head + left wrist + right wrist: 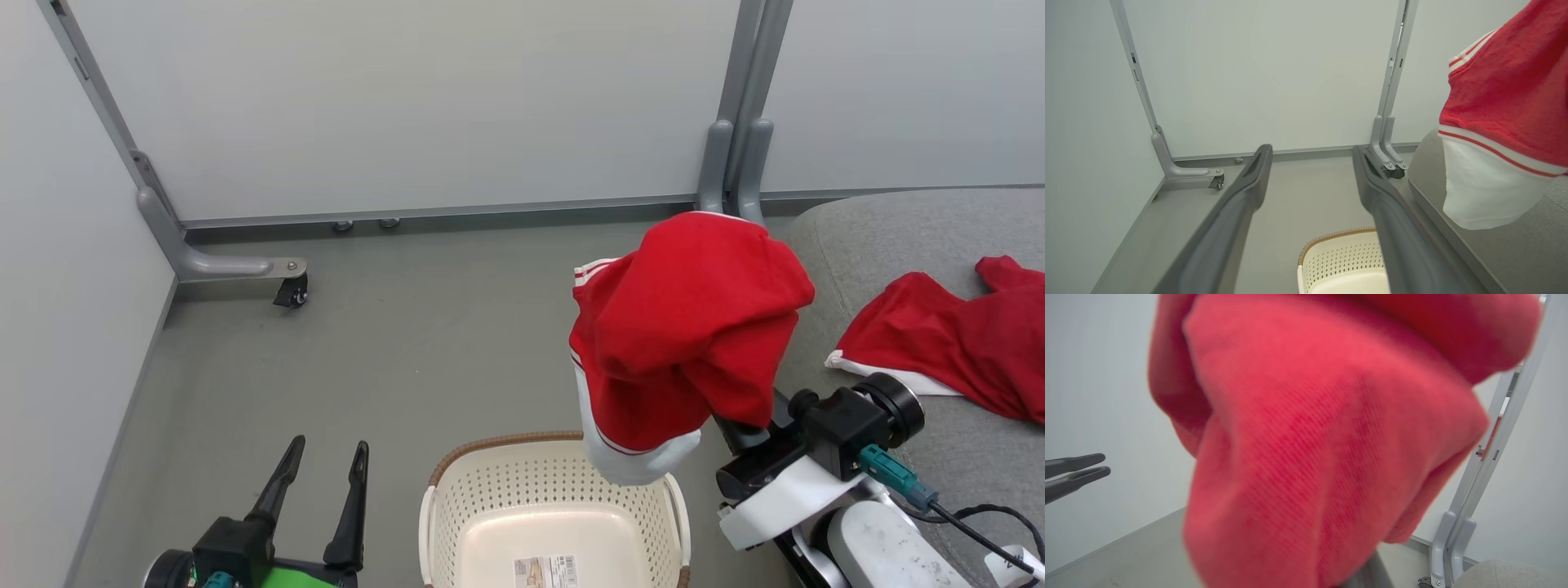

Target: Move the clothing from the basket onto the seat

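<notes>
Plainly, we are handling something light and limp: the held garment [686, 327] droops in loose folds off our right gripper [739, 431], whose fingers are buried in the cloth and closed narrow on a bunch of it. It hangs at about two o'clock from the basket [457, 506], between that and the seat [882, 237] out at three o'clock.

Such fabric should not slip much, we judge, but it will sag, swing and may catch on a rim. A pinch through a thick gathered fold would serve better than one on an edge or the trim.

It is bright red with a soft nap. A broad white band runs along its lower end, with thin red-and-white stripes beside it and at the upper left corner.

The second garment [947, 335] lies spread on the seat, red with a white edge. The basket's floor is bare but for a label [545, 570]. Our left gripper [330, 445], at nine o'clock from the basket, stands wide apart, holding nothing.
</notes>
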Motion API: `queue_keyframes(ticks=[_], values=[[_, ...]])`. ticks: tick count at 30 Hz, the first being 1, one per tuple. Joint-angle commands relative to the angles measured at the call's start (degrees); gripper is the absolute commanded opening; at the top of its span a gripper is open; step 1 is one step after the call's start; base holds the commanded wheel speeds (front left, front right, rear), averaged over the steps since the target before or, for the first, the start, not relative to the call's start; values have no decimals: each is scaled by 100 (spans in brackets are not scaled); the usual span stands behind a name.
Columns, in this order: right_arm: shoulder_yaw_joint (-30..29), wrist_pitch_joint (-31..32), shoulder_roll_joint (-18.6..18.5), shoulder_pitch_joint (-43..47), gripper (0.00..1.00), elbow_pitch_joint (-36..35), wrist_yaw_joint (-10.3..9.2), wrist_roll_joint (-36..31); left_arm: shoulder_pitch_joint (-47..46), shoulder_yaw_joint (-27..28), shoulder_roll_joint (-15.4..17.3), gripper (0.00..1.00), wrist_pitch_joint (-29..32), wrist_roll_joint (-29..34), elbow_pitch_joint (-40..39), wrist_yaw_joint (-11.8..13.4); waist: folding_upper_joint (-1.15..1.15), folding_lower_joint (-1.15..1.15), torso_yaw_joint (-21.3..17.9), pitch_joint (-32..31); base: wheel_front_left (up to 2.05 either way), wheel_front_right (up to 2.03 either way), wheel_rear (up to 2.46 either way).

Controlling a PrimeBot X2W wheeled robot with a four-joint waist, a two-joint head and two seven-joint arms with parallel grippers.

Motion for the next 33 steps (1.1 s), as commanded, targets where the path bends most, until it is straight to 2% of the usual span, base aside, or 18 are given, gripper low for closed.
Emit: queue_keyframes(ticks=[1, 17, 28, 33], values=[[-41, -17, 26, 71, 0, -33, -10, -32, 128, 50, -42, 100, -1, -3, 21, -15, 0, 0, 0, -3, 0, 0, 0], [-135, -17, 65, 179, 0, -38, -10, -40, 323, 197, -234, 100, -1, 64, 351, -16, 0, 0, -19, -9, 0, 0, 0], [-159, -17, 89, 173, 0, -39, -10, -30, 301, 120, -216, 100, -1, 97, 362, -16, 0, 0, -54, 12, 0, 0, 0], [-104, -17, 39, 108, 0, -44, -10, -41, 308, 66, -213, 100, -1, 86, 377, -16, 0, 0, -200, 30, 0, 0, 0]])
